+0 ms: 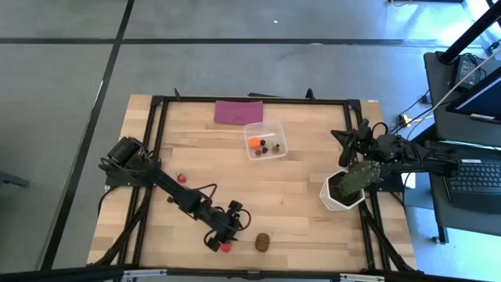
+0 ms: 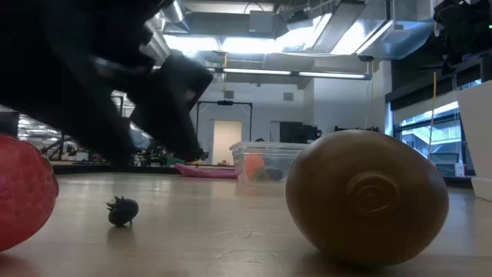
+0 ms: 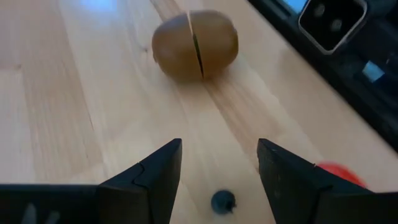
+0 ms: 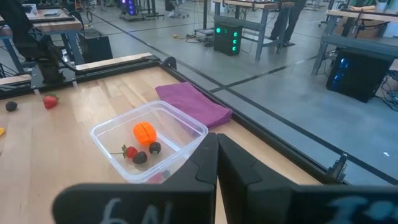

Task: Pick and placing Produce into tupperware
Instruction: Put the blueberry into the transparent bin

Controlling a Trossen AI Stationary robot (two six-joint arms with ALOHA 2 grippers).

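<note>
While we look straight down on the bench (image 1: 297,196), the clear tupperware (image 1: 264,140) sits near the far edge, just in front of the flat purple cloth (image 1: 239,111). Inside it we count an orange ball (image 4: 144,132), two small red pieces (one with a green stem (image 4: 129,151)) and two dark round bits (image 4: 154,147); no lid is on it. By the right edge stands a white pot (image 1: 338,196) holding a green cactus-like plant (image 1: 360,175).

Our left hand (image 1: 225,235) hangs low at the near edge, its two fingers parted and grasping nothing; a tiny dark berry (image 3: 222,201) lies on the wood between the fingertips, and we cannot tell whether they touch it. A red toy fruit (image 1: 225,247) lies just beside that hand, at the very near edge. Near it, toward the right, rests the brown oval lump (image 1: 263,241), lying on its side with its long axis level on the bench; a seam splits it across the middle into two halves, and a round ring mark shows on the end facing the low camera. Another small red piece (image 1: 182,178) lies well apart, toward the left edge.

Our right hand (image 4: 216,155) waits over the right edge beside the pot, fingers clenched together on nothing.

We can read no writing or labels except a "6N" on our right hand.
</note>
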